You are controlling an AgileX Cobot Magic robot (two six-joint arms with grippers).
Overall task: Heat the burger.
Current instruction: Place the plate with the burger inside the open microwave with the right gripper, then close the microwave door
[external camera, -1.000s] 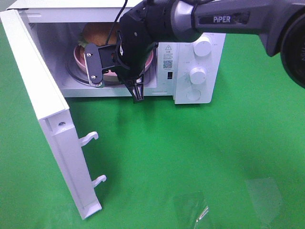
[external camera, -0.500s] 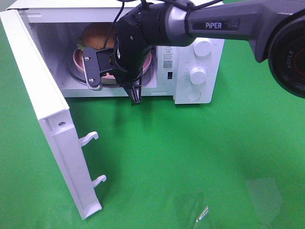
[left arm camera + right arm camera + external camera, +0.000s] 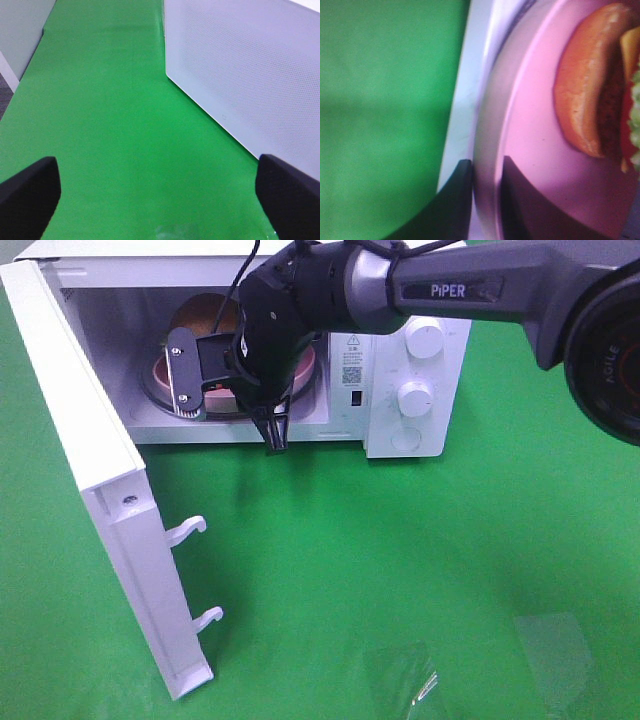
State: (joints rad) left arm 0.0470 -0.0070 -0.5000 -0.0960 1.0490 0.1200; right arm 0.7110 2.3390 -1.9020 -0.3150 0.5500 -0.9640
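The burger [image 3: 205, 312] sits on a pink plate [image 3: 160, 365] inside the open white microwave [image 3: 400, 350]. My right arm [image 3: 290, 330] reaches into the oven's mouth and hides most of the plate. In the right wrist view the burger [image 3: 590, 100] lies on the plate [image 3: 535, 150], bun, cheese and lettuce showing. My right gripper [image 3: 487, 200] has one finger on each side of the plate's rim, close against it. My left gripper [image 3: 160, 200] hangs open over bare green cloth, holding nothing, and does not show in the exterior view.
The microwave door [image 3: 90, 460] swings out to the left, with two latch hooks [image 3: 190, 528] on its edge. Two knobs [image 3: 425, 340] sit on the control panel. Clear plastic scraps [image 3: 400, 680] lie at the front. A white perforated panel [image 3: 250, 75] stands beside the left gripper.
My right wrist has shifted left and a little further into the microwave. The door and the left arm have not moved.
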